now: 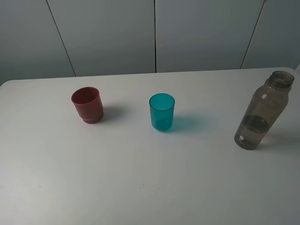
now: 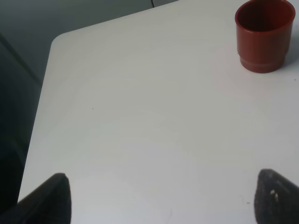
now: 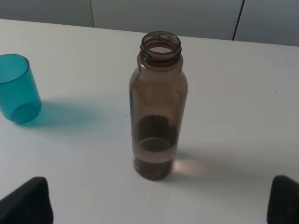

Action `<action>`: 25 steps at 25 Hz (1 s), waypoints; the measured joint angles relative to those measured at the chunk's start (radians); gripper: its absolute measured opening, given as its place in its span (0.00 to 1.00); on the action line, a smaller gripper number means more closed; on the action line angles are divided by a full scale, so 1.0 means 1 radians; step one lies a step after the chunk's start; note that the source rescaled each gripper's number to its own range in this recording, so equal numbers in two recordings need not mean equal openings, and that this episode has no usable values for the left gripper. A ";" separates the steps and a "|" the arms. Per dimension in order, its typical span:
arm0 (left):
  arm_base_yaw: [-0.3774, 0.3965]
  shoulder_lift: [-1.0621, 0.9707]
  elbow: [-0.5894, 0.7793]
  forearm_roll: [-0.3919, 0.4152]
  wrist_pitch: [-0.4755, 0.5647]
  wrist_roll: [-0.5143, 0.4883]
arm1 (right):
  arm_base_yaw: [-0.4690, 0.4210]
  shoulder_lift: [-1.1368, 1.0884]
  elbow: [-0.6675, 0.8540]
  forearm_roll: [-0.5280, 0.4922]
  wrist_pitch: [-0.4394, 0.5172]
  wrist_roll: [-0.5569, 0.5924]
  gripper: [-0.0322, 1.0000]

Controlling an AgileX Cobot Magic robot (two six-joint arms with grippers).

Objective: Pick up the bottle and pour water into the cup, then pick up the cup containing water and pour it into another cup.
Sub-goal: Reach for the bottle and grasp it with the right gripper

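White table point(image 1: 140, 187) fills the foreground and carries three items in a row, each upright and well apart from the others. Standing at the right end is the bottle point(image 1: 260, 115), uncapped, with water in its lower part. At the centre stands the teal cup point(image 1: 162, 111); at the left end, the dark red cup point(image 1: 87, 105). Fingers of the right gripper point(image 3: 156, 201) are spread wide, holding nothing, the bottle ahead of their gap and untouched. Fingers of the left gripper point(image 2: 163, 200) are likewise wide and empty over bare table.
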 joint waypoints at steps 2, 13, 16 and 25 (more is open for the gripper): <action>0.000 0.000 0.000 0.000 0.000 0.000 | 0.000 0.000 0.000 0.000 0.000 0.000 0.99; 0.000 0.000 0.000 0.000 0.000 0.000 | 0.000 0.000 0.000 0.000 0.000 0.000 0.99; 0.000 0.000 0.000 0.000 0.000 0.000 | 0.000 0.000 0.000 0.000 0.000 0.004 0.99; 0.000 0.000 0.000 0.000 0.000 0.000 | 0.000 0.158 -0.168 -0.033 -0.022 -0.008 0.99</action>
